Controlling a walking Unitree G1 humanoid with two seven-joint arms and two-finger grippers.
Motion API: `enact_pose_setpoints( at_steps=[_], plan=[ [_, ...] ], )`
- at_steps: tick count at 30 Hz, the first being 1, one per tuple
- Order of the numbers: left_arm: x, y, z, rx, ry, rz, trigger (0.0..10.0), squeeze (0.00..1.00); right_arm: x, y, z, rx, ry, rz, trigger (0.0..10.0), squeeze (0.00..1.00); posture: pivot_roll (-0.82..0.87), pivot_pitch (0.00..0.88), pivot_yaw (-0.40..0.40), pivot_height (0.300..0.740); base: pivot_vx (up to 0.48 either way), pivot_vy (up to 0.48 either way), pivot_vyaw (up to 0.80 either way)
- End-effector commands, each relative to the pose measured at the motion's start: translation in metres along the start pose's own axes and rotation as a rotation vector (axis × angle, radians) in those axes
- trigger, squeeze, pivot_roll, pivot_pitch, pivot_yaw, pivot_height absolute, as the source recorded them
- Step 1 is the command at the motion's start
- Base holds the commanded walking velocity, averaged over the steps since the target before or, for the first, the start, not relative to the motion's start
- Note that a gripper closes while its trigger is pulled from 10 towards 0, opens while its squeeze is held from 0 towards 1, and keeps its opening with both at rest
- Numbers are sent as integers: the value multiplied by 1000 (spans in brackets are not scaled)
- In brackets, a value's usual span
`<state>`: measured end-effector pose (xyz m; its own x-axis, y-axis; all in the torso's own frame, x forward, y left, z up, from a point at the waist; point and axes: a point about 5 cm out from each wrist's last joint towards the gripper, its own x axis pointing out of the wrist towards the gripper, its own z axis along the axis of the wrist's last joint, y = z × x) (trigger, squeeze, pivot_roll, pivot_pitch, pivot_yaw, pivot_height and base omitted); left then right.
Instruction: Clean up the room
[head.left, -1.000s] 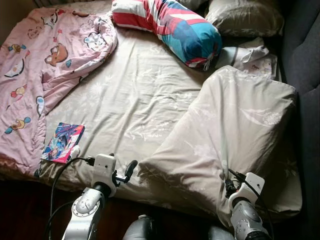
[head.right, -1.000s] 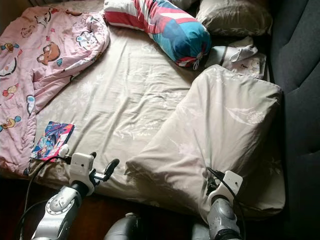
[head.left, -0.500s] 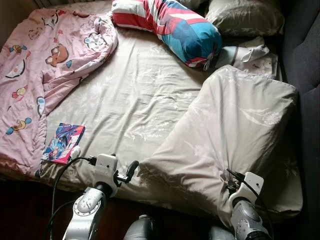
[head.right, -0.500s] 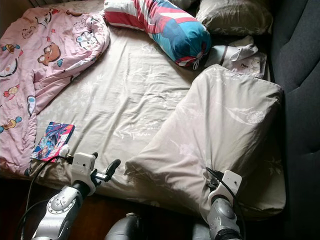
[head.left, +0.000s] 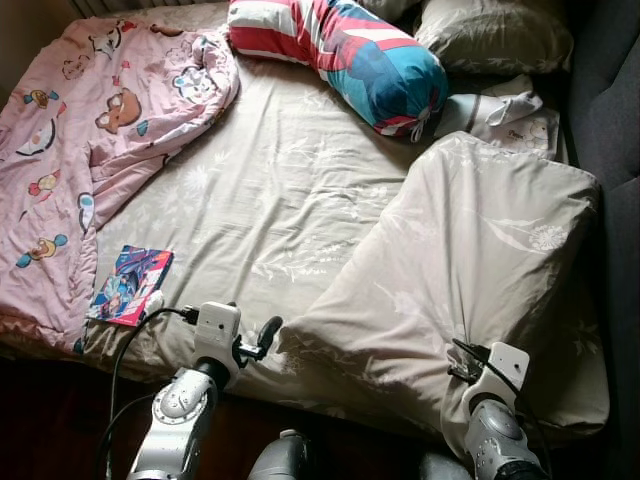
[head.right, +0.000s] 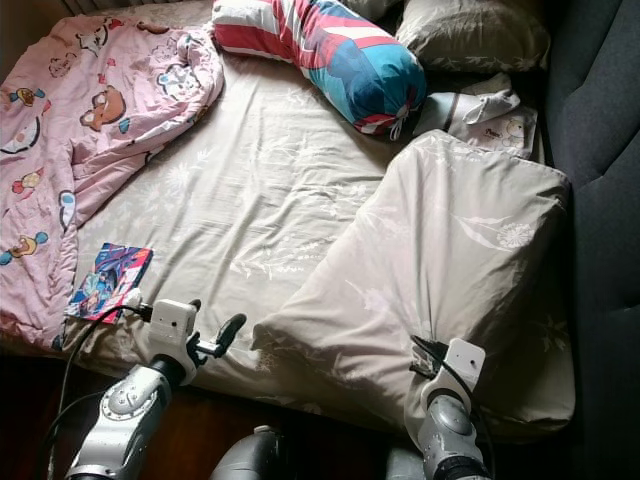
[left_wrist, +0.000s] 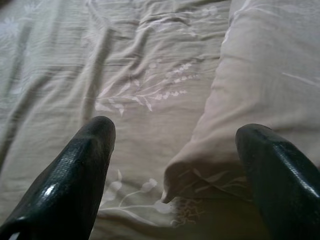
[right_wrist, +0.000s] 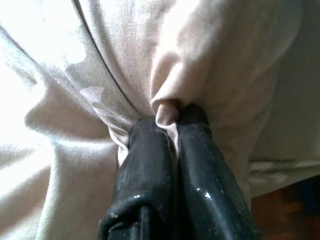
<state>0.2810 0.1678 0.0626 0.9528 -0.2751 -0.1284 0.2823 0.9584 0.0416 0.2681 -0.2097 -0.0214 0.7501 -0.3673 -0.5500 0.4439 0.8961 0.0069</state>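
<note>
Right gripper (right_wrist: 167, 125) at the bed's near edge, fingers pinched tight on a fold of the beige duvet (head.left: 480, 260), which lies bunched on the bed's right side. Left gripper (left_wrist: 175, 150), fingers spread and empty, hovers by the duvet's near corner. Beyond, a comic book (head.left: 130, 285), pink blanket (head.left: 90, 130), striped bolster (head.left: 350, 50).

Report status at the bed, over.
Right gripper shut on beige duvet, fabric pinched between fingers. Left gripper open, facing the duvet's near corner. Comic book and pink blanket lie on the mattress, left side.
</note>
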Motion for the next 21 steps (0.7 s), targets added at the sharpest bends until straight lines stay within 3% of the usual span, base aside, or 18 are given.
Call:
enact_pose_setpoints(
  at_steps=[1,3,9,16,18,21],
  plan=[
    [-4,4,-8,-3,30,26,10000,0,0,-19,-5,-37,15,-107,0,0,-39,283,178,700,0,0,0],
    [-4,4,-8,-4,29,27,10000,0,2,-20,2,-39,-15,-126,0,0,-44,284,178,700,0,0,0],
    [1,3,-8,-9,24,29,10000,0,10,-35,77,-177,-297,-286,0,0,-61,280,169,700,0,0,0],
    [3,3,-8,-13,19,31,10000,0,8,-57,116,-257,-421,-432,0,0,-69,279,166,700,0,0,0],
    [3,3,-8,-15,18,30,10000,0,2,-74,140,-288,-502,-545,0,0,-71,278,165,700,0,0,0],
    [4,2,-9,-16,19,28,10000,0,-2,-84,152,-289,-529,-611,0,0,-78,278,167,700,0,0,0]
  ],
)
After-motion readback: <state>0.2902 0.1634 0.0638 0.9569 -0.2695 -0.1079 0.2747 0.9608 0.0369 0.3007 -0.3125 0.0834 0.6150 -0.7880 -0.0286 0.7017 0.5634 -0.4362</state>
